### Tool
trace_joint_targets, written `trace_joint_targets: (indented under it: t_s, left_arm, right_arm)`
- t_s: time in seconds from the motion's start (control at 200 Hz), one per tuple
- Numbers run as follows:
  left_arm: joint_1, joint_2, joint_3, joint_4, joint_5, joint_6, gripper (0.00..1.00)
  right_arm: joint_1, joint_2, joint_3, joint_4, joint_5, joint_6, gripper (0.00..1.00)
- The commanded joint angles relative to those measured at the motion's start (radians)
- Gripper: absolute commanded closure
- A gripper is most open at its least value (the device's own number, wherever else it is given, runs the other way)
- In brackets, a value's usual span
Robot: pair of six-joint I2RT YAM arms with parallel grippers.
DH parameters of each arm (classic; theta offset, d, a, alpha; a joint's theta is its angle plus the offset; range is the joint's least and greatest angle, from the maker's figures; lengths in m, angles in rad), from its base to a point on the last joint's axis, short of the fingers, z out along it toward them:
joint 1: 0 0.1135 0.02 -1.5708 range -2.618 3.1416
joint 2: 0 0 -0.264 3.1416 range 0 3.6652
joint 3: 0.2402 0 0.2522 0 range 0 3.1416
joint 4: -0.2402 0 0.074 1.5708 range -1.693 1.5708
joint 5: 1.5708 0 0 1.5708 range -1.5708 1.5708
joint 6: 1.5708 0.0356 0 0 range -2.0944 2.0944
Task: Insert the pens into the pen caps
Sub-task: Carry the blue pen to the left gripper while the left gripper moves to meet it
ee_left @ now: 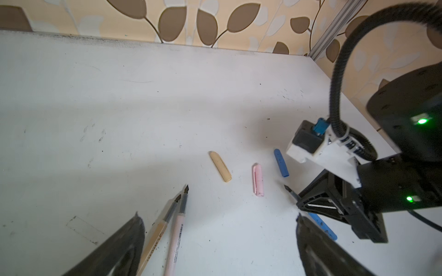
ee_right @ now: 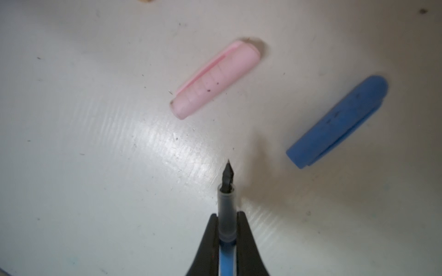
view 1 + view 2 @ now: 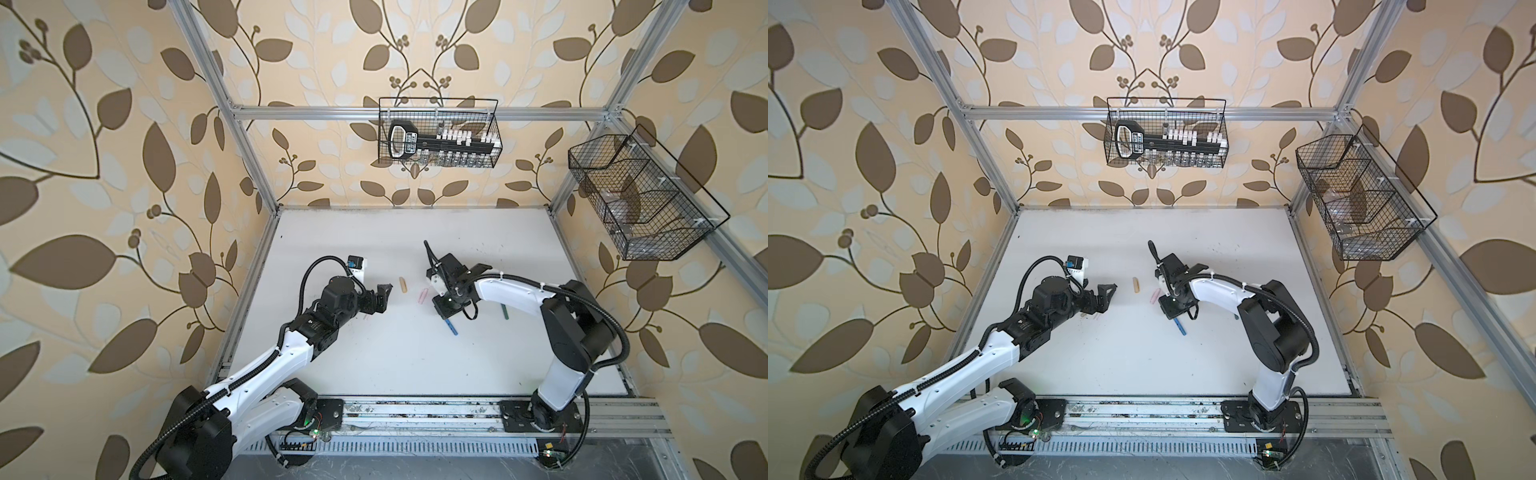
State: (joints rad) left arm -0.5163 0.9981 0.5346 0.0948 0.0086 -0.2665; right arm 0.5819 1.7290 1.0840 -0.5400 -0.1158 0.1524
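My right gripper (image 2: pixel 226 216) is shut on the blue pen (image 2: pixel 226 203) just behind its dark tip, low over the table. The barrel (image 3: pixel 451 327) sticks out behind the gripper. The tip points between the pink cap (image 2: pixel 215 80) and the blue cap (image 2: pixel 339 124), both lying flat a short way ahead. A tan cap (image 3: pixel 402 285) lies left of the pink cap (image 3: pixel 423 296). My left gripper (image 1: pixel 218 216) stands open and holds nothing. The tan pen (image 1: pixel 155 239) and the pink pen (image 1: pixel 175 236) lie side by side by its one finger. A dark green pen (image 3: pixel 505 311) lies under the right arm.
The white table (image 3: pixel 395 365) has aluminium frame posts at its edges. A wire basket (image 3: pixel 438 133) with a tool hangs on the back wall. Another wire basket (image 3: pixel 640 199) hangs at the right. The left gripper points toward the right one, which points down, with the caps between them.
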Motion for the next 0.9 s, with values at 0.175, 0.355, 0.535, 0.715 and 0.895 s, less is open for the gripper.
trace_joint_targets:
  t_s: [0.175, 0.355, 0.535, 0.715, 0.895]
  left_arm:
    - [0.002, 0.026, 0.013, 0.082, 0.154, -0.024, 0.01]
    - [0.002, 0.111, 0.005, 0.229, 0.416, -0.06, 0.01]
    - [0.002, 0.216, 0.012, 0.397, 0.648, -0.139, 0.01]
    - [-0.009, 0.277, 0.02, 0.468, 0.742, -0.153, 0.01]
    - [-0.026, 0.297, 0.025, 0.5, 0.775, -0.162, 0.01]
  right_arm:
    - [-0.132, -0.324, -0.329, 0.578, -0.315, 0.219, 0.92]
    - [-0.155, -0.46, -0.506, 0.9, -0.358, 0.39, 0.92]
    - [-0.139, -0.548, -0.625, 1.15, -0.35, 0.54, 0.91]
    - [-0.056, -0.587, -0.643, 1.203, -0.263, 0.55, 0.91]
    - [-0.022, -0.542, -0.641, 1.274, -0.24, 0.573, 0.91]
